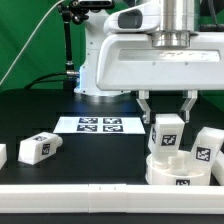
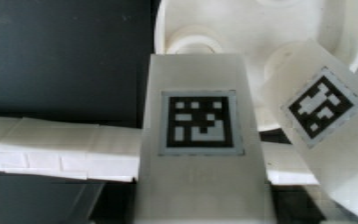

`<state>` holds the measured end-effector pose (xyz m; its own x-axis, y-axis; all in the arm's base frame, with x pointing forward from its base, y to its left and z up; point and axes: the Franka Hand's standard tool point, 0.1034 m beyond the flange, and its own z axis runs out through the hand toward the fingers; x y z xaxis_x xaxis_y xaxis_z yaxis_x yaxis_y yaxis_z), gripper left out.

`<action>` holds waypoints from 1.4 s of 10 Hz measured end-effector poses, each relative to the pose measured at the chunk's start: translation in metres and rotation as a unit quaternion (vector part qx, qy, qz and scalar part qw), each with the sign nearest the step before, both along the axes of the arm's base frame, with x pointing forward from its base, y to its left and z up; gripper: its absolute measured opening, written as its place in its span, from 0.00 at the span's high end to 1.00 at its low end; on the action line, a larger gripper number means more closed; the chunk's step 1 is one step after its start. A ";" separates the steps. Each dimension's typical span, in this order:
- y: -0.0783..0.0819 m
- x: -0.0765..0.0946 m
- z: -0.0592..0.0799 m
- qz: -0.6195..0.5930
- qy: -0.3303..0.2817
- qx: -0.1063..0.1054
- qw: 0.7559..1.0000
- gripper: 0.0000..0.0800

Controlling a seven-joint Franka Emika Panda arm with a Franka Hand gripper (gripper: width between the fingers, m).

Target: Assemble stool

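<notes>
The stool's round white seat (image 1: 182,170) lies on the black table at the exterior view's right. A white block leg (image 1: 167,133) with a square tag stands upright over the seat's top. My gripper (image 1: 167,118) is shut on this leg from above, one finger on each side. In the wrist view the held leg (image 2: 202,120) fills the middle, the seat (image 2: 247,30) lies beyond it, and my gripper (image 2: 202,208) clamps its near end. A second leg (image 1: 207,150) stands in the seat's top at its right side and shows in the wrist view as a tagged leg (image 2: 327,100).
Another loose leg (image 1: 38,148) lies on the table at the exterior view's left, and a further white part (image 1: 2,155) shows at the left edge. The marker board (image 1: 97,125) lies behind. A long white rail (image 1: 90,205) runs along the front.
</notes>
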<state>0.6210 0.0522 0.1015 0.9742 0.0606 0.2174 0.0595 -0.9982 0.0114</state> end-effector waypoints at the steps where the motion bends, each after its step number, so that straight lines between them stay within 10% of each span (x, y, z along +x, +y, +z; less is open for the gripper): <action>1: 0.000 -0.001 -0.002 0.000 0.001 0.000 1.000 0.58; 14: 0.006 -0.009 -0.015 0.007 -0.044 -0.006 0.999 0.56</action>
